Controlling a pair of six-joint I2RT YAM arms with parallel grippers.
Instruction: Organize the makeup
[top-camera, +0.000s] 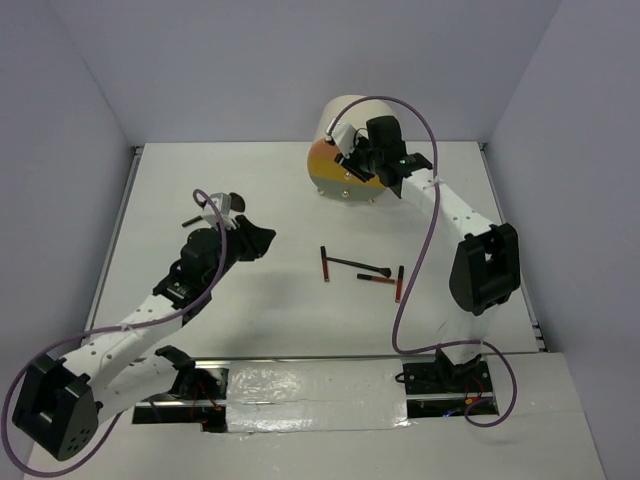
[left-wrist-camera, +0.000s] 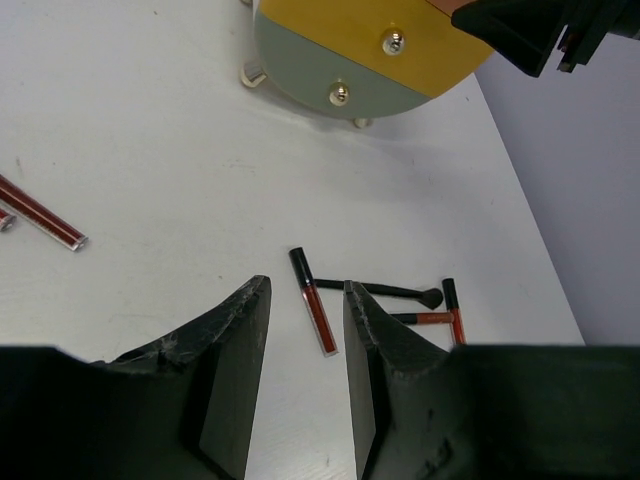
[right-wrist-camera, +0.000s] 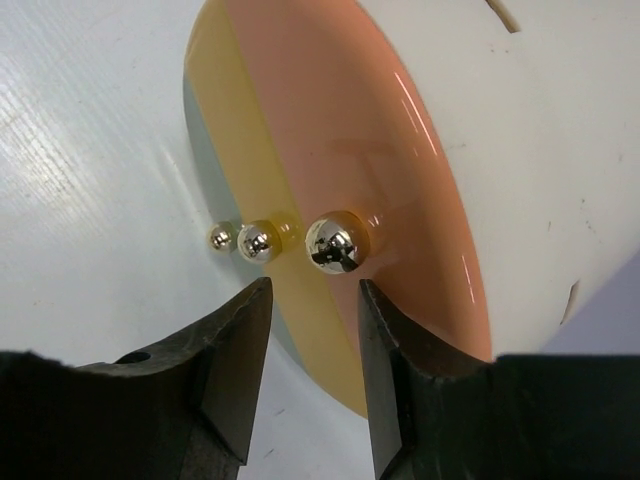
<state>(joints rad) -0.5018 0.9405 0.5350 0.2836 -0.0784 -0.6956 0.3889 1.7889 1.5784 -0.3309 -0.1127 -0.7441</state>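
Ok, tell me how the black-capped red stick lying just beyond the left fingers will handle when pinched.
The red stick looks straight and rigid, so it probably won't bend. It seems round and glossy, so it may roll or slip on the smooth table. Being thin and lying flat, it likely needs a low pinch.

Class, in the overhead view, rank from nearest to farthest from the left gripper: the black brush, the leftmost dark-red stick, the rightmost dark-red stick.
1. The leftmost dark-red stick, on the cluster's side facing the left gripper.
2. The black brush, mid-cluster.
3. The rightmost dark-red stick, at the far right.
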